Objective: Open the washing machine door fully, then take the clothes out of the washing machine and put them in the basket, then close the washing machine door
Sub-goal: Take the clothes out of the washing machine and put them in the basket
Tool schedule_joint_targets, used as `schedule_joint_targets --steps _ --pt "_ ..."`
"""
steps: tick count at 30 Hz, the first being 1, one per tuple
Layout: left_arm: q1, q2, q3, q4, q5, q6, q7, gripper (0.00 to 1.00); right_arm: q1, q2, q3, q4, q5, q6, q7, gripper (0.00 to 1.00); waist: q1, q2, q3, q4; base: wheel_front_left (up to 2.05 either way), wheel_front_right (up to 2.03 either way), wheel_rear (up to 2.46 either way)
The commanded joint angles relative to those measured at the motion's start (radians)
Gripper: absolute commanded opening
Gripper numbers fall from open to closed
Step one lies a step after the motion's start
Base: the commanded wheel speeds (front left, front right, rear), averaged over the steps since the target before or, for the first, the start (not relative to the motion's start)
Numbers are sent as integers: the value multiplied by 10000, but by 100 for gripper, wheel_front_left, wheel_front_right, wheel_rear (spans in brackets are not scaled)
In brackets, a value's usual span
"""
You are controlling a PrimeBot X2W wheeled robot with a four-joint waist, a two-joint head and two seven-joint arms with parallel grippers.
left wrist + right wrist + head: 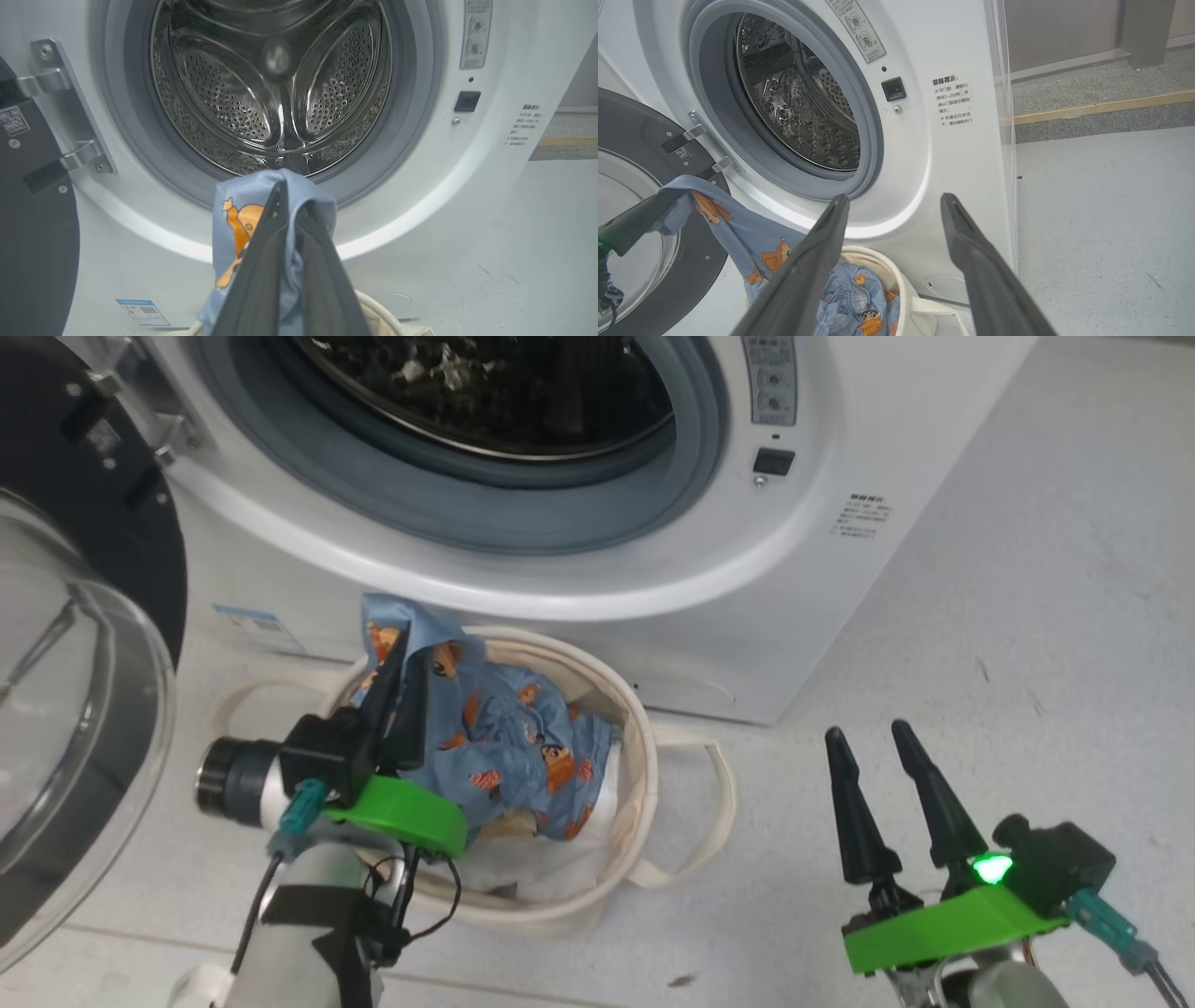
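Your left gripper (409, 653), centre-left of head view, is pinching the clothes (523, 747) above the back rim of the basket (646, 775); most fabric lies inside. Right gripper (866, 730), lower right, has fingers spread and empty. Release here and the held end may drape over the rim onto the floor. The washing machine (840, 420) drum looks empty, though fabric hides its front lip.
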Motion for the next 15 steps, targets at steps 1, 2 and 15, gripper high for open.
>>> schedule_joint_targets --steps 1,2,15 --pt "-467 136 174 -77 111 -70 -47 0 -390 -41 206 -373 -125 75 -122 100 0 -1 265 -86 0 0 0" --pt "-548 135 90 101 107 -84 -47 0 -431 -41 217 -389 -122 75 -122 100 0 -1 387 -117 0 0 0" --pt "-1887 166 -410 2957 215 62 -47 0 -1144 -41 374 -601 63 75 -122 100 0 -1 2066 -838 0 0 0"
